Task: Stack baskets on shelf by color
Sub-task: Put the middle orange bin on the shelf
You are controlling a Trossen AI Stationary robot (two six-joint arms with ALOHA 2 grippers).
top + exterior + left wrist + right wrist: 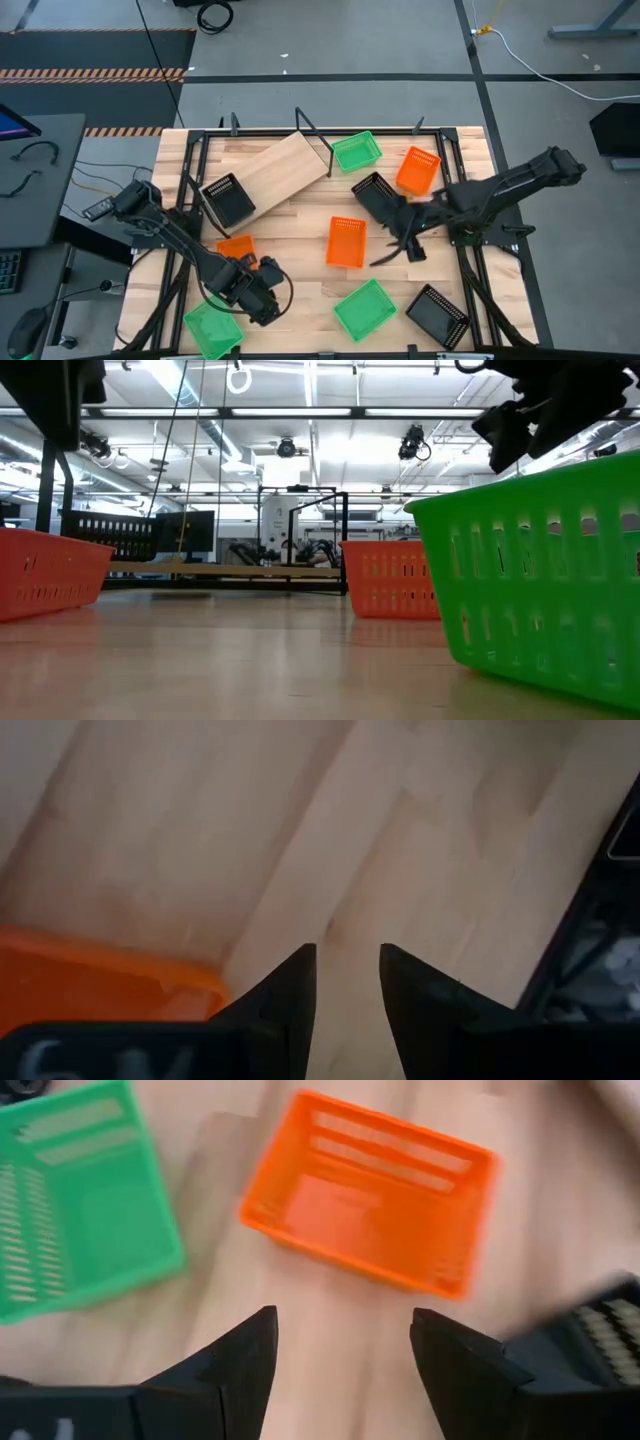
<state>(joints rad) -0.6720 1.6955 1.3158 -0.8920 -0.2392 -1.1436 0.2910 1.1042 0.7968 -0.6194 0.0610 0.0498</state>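
- I judged the sorting barely begun: no stack of any colour had formed, and all nine baskets lay singly, eight of them off the shelf [285, 172].
- Nearest me, well below the shelf in the high view, a green basket [212, 329] sat at the bench's front left corner, another green one [364, 308] front of centre, and a black basket [438, 314] front right.
- My left hand [262, 306] hung just beside that corner green basket, fingers a little apart and empty in the left wrist view, with a small orange basket [237, 247] between it and the shelf.
- Mid-bench, right of the shelf's lower end, stood an orange basket [346, 242]; my right hand [408, 246] hovered just right of it, fingers wide apart, holding nothing.
- A black basket [377, 194] lay near the right arm, an orange one [417, 170] beyond it, and a green one [356, 152] touching the shelf's far end.
- The only basket on the shelf was a black one [227, 199] at its left end; the shelf itself lay skewed across the bench [300, 260].
- The bench was pale butcher-block in a black frame.
- Beyond it I saw grey floor, cables, a striped mat, and a desk with a keyboard to the left; the low view showed ceiling strip lights and equipment racks.
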